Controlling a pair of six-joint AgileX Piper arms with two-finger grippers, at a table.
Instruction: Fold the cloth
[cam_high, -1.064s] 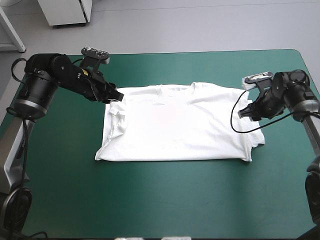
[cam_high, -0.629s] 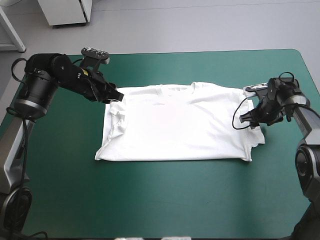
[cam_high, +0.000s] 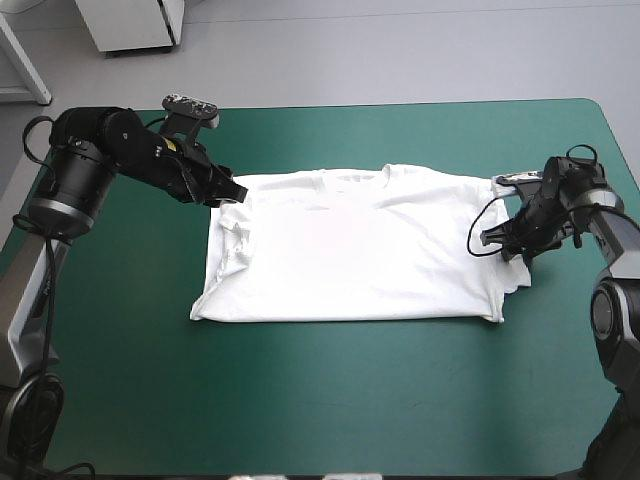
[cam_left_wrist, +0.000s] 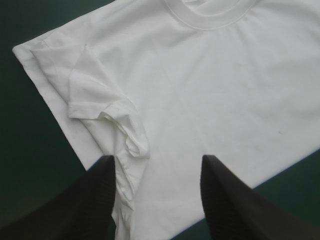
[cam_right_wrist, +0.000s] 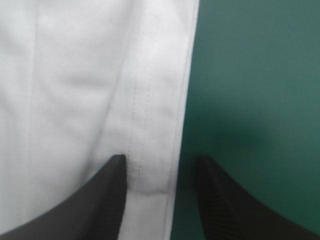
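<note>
Near table edge, lower frame: bare teal-green cover (cam_high: 320, 400) runs from the table's edge up to the shirt's hem.
Middle of frame: the T-shirt (cam_high: 350, 250) lies spread flat, hem toward the near edge and collar toward the far one. The sleeve at frame left is turned inward and rumpled.
Right of frame, mid-height: the right gripper (cam_high: 492, 236) sits low at the shirt's side border, its fingers parted and gripping nothing. In its wrist view a stitched edge lies between them, one finger over white and the other over the cover.
Upper left of frame: the left gripper (cam_high: 237, 191) is at the shoulder corner, its fingers spread wide and empty. The creased sleeve lies between and just ahead of them.
Step in hand: probably taking hold of the right sleeve's edge with the right gripper alone, to tuck or straighten it, while the left waits above.
Doing it well: the right gripper's lower finger should slide under every layer at its border. The right arm should pinch and lift gently, so the cloth stays flat and square and no wrinkle is dragged across.
</note>
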